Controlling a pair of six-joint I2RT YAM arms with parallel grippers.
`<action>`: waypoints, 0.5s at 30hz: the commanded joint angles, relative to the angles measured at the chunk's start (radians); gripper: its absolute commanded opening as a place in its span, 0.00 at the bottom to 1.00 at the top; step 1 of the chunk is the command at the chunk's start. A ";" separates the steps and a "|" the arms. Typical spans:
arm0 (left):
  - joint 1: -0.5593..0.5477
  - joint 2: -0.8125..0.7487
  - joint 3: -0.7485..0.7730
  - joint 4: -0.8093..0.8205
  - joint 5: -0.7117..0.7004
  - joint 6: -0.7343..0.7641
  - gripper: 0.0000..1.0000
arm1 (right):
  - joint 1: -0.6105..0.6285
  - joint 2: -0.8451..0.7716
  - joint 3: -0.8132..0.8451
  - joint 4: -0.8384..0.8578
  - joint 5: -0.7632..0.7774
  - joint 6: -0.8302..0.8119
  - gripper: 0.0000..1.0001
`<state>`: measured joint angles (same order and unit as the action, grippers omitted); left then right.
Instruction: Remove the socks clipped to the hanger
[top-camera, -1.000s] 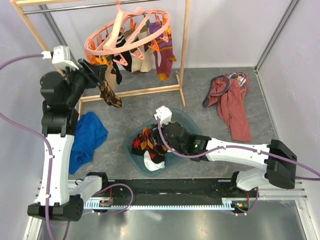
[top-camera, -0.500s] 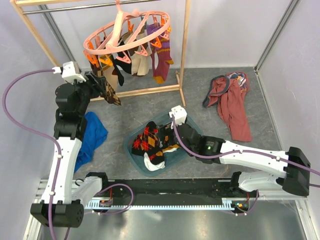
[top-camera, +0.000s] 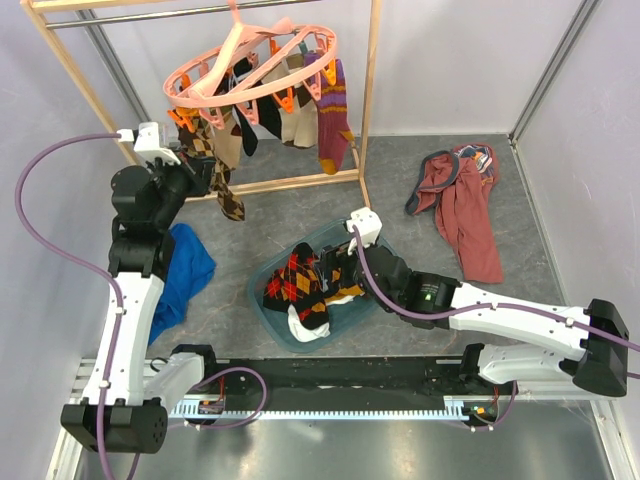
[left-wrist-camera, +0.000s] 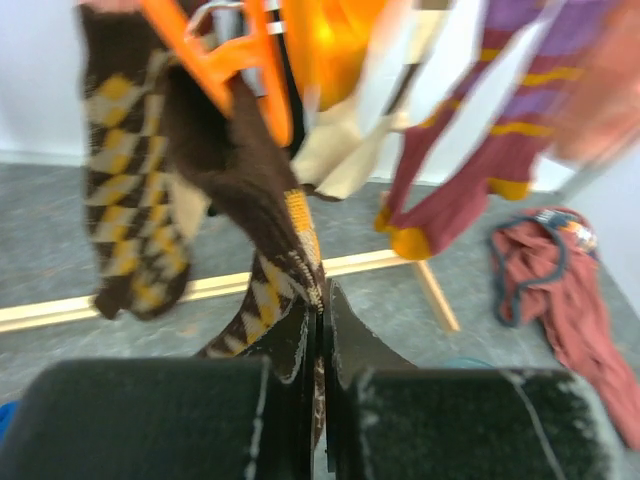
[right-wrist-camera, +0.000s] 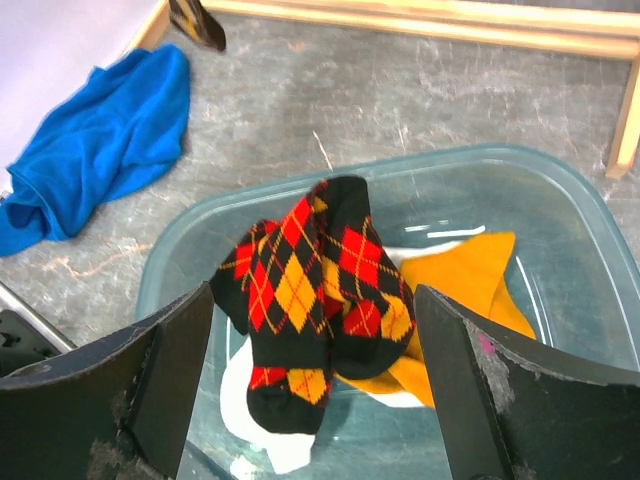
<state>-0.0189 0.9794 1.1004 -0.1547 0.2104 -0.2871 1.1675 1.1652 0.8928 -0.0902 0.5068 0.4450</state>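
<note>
The salmon-pink ring hanger (top-camera: 228, 60) hangs tilted from the rack's top rail. Clipped to it are a purple striped sock (top-camera: 332, 120), a beige one (top-camera: 298, 122) and a brown-and-yellow argyle sock (top-camera: 230, 198). My left gripper (top-camera: 205, 172) is shut on that brown argyle sock (left-wrist-camera: 262, 285) below its orange clip (left-wrist-camera: 250, 75), the cloth pinched between the fingers (left-wrist-camera: 322, 320). My right gripper (top-camera: 338, 275) hovers open over the teal tub (top-camera: 262, 300). Black-red-yellow argyle socks (right-wrist-camera: 320, 270), a mustard sock (right-wrist-camera: 470, 275) and a white one lie loose in the tub between the open fingers (right-wrist-camera: 312, 300).
The wooden rack's post (top-camera: 370, 110) and floor bar (top-camera: 290, 183) stand just behind the tub. A blue cloth (top-camera: 175, 275) lies left of the tub by my left arm. A maroon garment (top-camera: 460, 205) lies at the right. Frame posts rise at the back corners.
My left gripper has shut on the brown argyle sock, and the hanger has swung. My right gripper has opened wide and drawn back right, leaving the argyle socks in the tub.
</note>
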 joint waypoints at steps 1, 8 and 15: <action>0.000 -0.054 0.033 0.015 0.124 -0.052 0.02 | 0.000 -0.016 0.054 0.128 0.004 -0.067 0.89; 0.000 -0.065 0.047 -0.032 0.253 -0.113 0.02 | 0.000 0.054 0.081 0.509 -0.094 -0.338 0.90; 0.000 -0.068 0.049 -0.045 0.363 -0.165 0.02 | 0.000 0.313 0.291 0.589 -0.206 -0.523 0.93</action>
<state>-0.0189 0.9222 1.1099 -0.1925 0.4728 -0.3904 1.1675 1.3643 1.0565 0.3901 0.3866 0.0624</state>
